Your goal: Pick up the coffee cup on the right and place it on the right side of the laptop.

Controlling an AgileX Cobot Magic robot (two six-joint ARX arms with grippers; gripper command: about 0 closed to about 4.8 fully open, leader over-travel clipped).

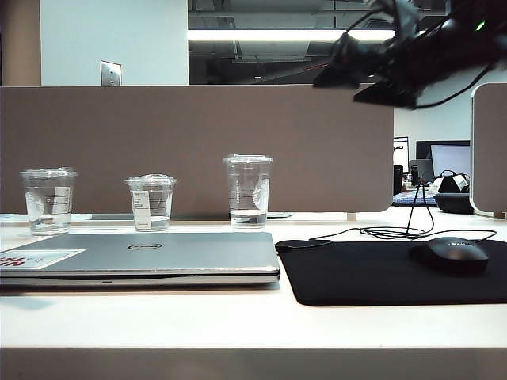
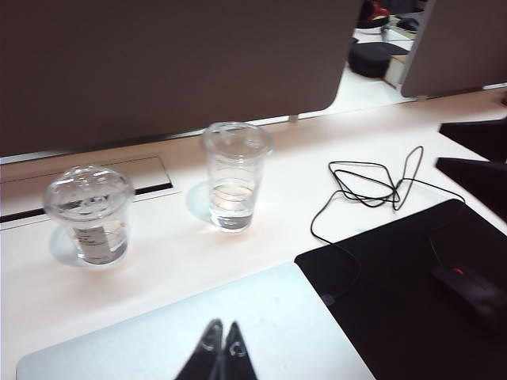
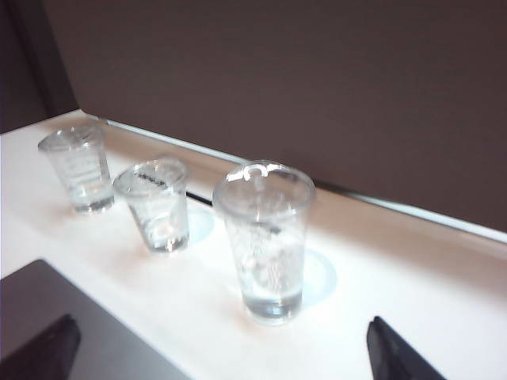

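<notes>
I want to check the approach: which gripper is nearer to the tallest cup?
Right. The right gripper is open before the coffee cup; the left gripper is shut over the laptop.

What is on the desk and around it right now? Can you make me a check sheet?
Surface: white desk, bare at the front.
Job's things: coffee cup upright behind the laptop, a little water in it; laptop shut and flat.
Clutter: short cup and mid-height cup left of the coffee cup; black mouse on a black mouse pad.
Grippers: left gripper shut above the laptop; right gripper open, facing the coffee cup, holding nothing.
Cables: black mouse cable looped on the desk.
Surroundings: brown partition behind the cups; another desk beyond.
</notes>
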